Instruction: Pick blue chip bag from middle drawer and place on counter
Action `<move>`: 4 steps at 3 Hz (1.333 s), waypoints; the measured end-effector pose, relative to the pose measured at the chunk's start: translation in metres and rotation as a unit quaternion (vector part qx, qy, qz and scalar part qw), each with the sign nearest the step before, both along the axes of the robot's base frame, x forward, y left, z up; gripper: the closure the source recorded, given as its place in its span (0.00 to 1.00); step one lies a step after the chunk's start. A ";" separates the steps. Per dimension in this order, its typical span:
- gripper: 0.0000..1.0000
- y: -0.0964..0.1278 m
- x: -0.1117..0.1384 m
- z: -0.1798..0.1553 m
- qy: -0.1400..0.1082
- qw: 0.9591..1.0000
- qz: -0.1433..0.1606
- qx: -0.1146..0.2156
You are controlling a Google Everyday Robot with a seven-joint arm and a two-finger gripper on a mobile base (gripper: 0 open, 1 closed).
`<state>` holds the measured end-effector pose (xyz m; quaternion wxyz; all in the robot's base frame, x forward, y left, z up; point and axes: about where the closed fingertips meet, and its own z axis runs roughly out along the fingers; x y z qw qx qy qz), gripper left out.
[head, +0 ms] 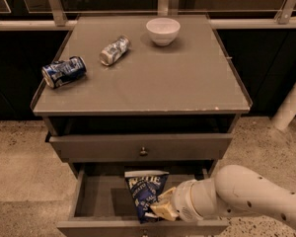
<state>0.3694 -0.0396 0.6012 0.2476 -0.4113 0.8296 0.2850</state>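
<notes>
Now: gripper (160,209) clamped on the blue chip bag (144,189) at its 4 o'clock, just above the open middle drawer (97,202).

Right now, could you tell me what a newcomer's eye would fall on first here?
Probably the blue chip bag, held up just above the open middle drawer with the tool gripping its lower corner. Then the counter above: a blue-and-white can and a silvery can lying at its left, a white bowl at the back.
</notes>
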 end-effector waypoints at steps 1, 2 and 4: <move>1.00 0.000 0.000 0.000 0.000 1.000 0.000 0.000; 1.00 0.004 -0.018 0.038 -0.024 0.999 0.037 -0.009; 1.00 -0.019 -0.072 0.168 -0.110 0.987 0.108 -0.039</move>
